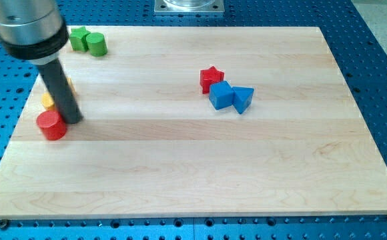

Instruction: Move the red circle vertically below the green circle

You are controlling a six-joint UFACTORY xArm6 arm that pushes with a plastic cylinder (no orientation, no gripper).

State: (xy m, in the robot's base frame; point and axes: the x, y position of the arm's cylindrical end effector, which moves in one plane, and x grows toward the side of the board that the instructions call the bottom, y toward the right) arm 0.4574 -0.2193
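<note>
One red circle (51,125) is sitting touching the tip (73,121), nearly below the green circle (97,45); nudging gently is advisable. No hand is showing.

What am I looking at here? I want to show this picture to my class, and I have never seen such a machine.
This is one camera picture of a robot arm over a wooden board. The arm has no hand; it ends in a dark rod, and my tip slides along the board to push blocks. Nothing is held. The tip sits right beside the red circle, on its right. Behind the rod lie yellow blocks, partly hidden. At the view's top left are a green circle and a green block. Near the middle are a red star, a blue cube and a blue triangle.
</note>
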